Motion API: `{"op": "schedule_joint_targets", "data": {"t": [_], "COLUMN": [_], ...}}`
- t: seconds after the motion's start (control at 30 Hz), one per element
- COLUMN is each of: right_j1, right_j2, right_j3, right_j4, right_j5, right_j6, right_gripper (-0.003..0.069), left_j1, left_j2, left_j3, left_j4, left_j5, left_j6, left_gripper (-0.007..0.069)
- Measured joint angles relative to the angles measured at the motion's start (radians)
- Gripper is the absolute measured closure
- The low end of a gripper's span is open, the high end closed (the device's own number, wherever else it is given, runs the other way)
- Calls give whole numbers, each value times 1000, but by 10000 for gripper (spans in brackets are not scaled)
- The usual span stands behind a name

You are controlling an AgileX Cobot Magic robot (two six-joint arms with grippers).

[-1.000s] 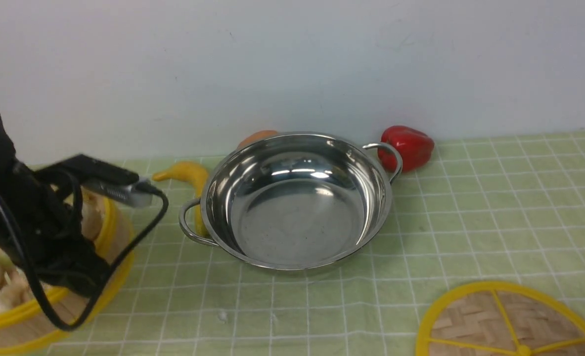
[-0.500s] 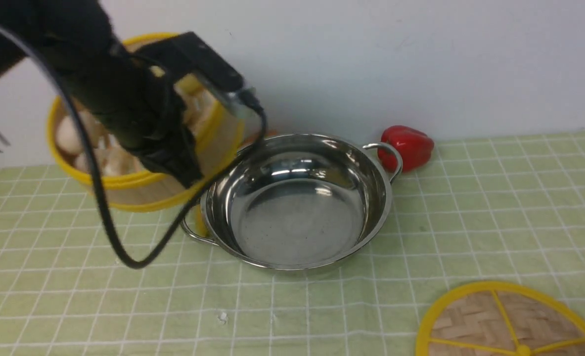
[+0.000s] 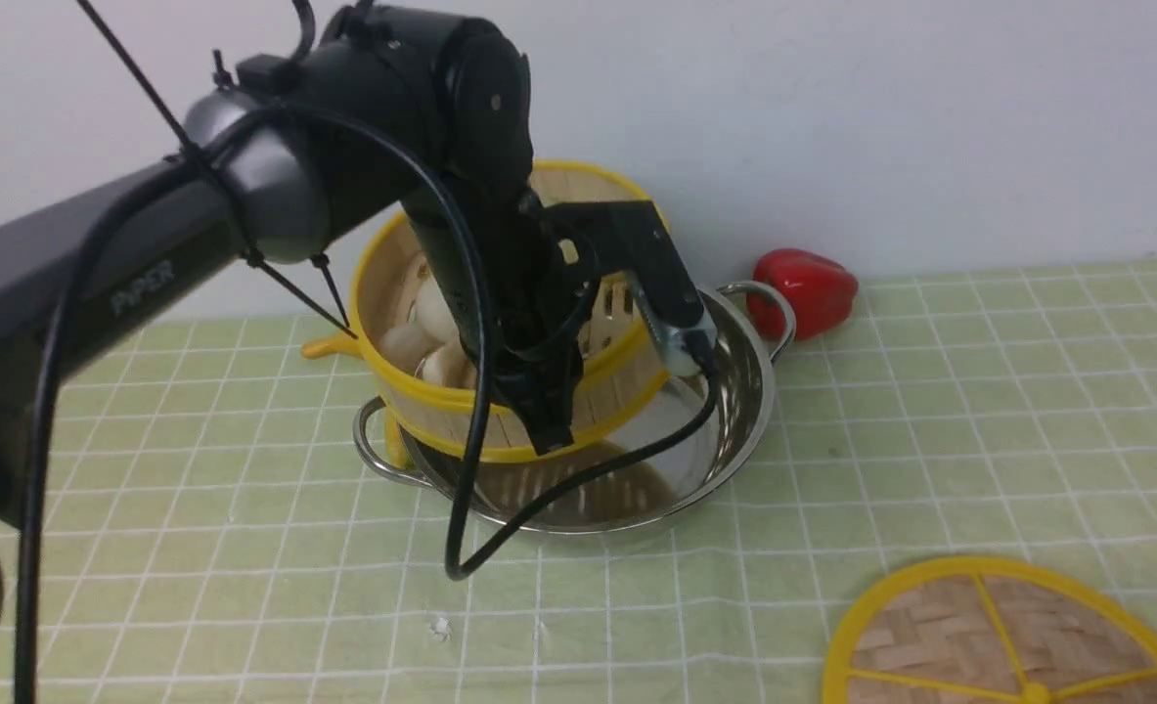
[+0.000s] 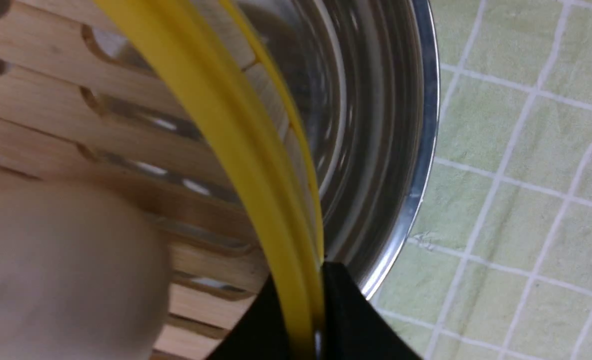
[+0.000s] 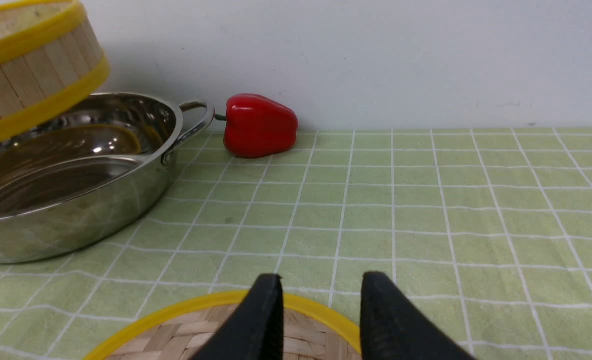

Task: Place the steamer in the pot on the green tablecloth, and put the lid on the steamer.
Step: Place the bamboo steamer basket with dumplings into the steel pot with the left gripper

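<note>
Yellow-rimmed bamboo, the steamer point(image 3: 627, 379) is hanging tilted at the centre of the front view, above the left part of the pot point(image 3: 730, 411), which is sitting on the green tablecloth point(image 3: 979, 391). The left pincer point(image 3: 551, 430) is clamping the steamer's rim. At the lower right the lid point(image 3: 930, 626) is lying flat, and the right pincer point(image 5: 321, 282) is hovering over its edge, jaws apart, gripping nothing.
</note>
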Motion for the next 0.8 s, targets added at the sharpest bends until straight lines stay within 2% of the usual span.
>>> {"op": "schedule_joint_targets", "data": {"t": [0.4, 0.8], "right_j1": [0, 0], "right_j2": [0, 0], "right_j3": [0, 0], "right_j4": [0, 0], "right_j5": [0, 0], "right_j6": [0, 0], "right_gripper": [419, 419], "left_j1": [0, 0], "left_j2": [61, 148], "left_j3": [-3, -10], "left_j4": [-120, -129], "left_j5": [-3, -55], "left_j6": [65, 62], "left_gripper": [592, 592]}}
